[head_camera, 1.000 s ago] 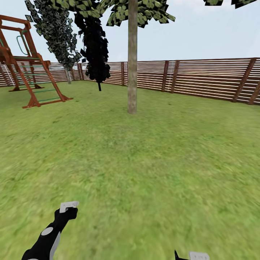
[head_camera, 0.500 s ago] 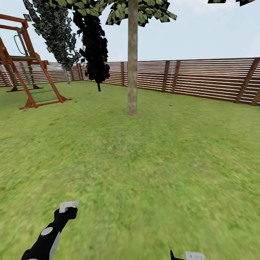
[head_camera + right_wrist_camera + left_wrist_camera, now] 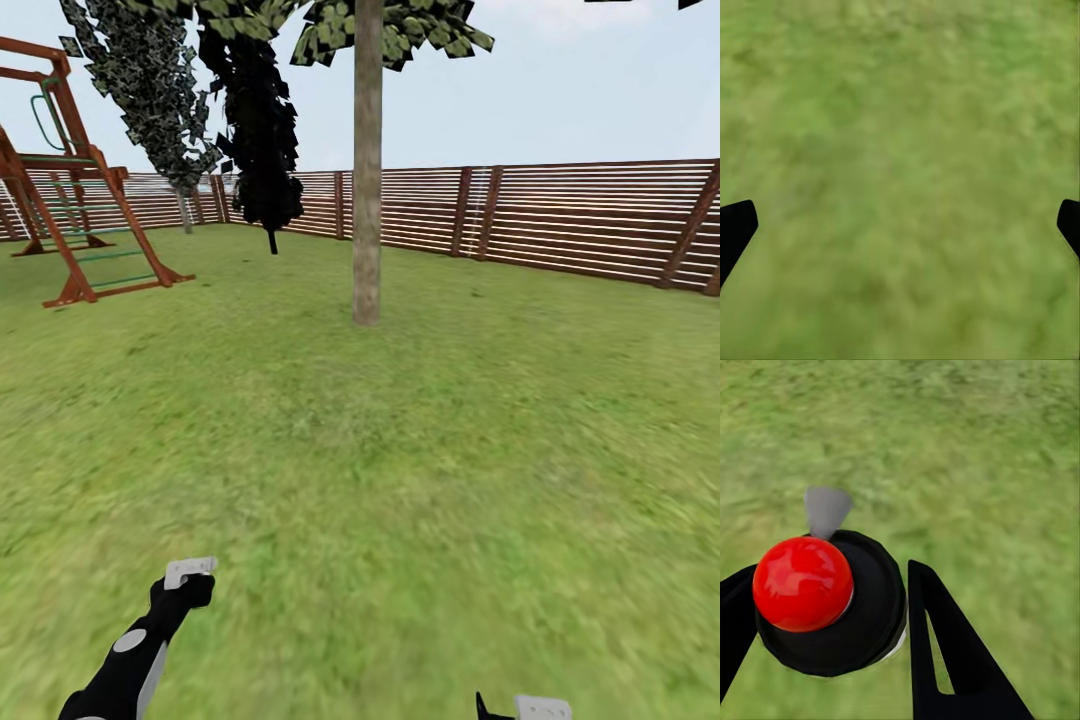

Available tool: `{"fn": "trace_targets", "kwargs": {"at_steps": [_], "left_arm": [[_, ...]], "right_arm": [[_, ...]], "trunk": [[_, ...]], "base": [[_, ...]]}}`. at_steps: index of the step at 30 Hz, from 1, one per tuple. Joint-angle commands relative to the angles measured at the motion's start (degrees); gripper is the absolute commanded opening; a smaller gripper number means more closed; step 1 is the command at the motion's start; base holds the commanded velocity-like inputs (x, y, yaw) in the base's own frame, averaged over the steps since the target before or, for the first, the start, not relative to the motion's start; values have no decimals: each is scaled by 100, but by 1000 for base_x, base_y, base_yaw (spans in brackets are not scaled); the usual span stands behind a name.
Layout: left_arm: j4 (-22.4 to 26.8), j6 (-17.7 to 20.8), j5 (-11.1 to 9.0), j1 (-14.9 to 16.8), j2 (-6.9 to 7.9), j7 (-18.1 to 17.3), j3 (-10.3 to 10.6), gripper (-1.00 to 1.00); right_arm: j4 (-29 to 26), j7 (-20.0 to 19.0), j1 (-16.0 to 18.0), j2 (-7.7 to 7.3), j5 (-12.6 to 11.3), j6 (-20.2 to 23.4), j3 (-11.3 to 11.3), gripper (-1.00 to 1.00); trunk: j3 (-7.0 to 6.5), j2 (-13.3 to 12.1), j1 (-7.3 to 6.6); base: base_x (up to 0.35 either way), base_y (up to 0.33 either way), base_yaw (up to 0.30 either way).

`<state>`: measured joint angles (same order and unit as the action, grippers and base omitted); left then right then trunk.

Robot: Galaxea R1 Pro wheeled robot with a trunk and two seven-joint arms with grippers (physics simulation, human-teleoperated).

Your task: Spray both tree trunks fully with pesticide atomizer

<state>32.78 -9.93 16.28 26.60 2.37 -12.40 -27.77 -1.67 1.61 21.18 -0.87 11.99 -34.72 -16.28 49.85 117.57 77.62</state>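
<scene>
Your left pincer (image 3: 832,607) gripped the round black atomizer (image 3: 862,615) with its glossy red ball; your right pincer (image 3: 900,225) gaped wide over blurry grass (image 3: 900,112).

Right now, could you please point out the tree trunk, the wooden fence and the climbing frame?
tree trunk (image 3: 367,200), head view, mid-height of the trunk.
wooden fence (image 3: 580,220), head view, slats.
climbing frame (image 3: 75,215), head view, ladder side.

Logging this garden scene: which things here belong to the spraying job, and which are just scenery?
Job: pesticide atomizer, held in left gripper; tree trunk; grass floor.
Scenery: play frame; black-leaved cone tree; fence.
</scene>
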Motion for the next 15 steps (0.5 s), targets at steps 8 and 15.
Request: {"fn": "trace_targets", "kwargs": {"at_steps": [8, 15], "left_arm": [[1, 0, -2, -1, 0, 0, 0, -100], [-15, -8, -2, 2, 0, 7, 0, -100]], "right_arm": [[0, 6, 0, -18, -4, 0, 2, 100], [0, 6, 0, -18, -2, 0, 2, 100]], "trunk": [[0, 0, 0], [0, 0, 0]], "base": [[338, 0, 0], [338, 0, 0]]}}
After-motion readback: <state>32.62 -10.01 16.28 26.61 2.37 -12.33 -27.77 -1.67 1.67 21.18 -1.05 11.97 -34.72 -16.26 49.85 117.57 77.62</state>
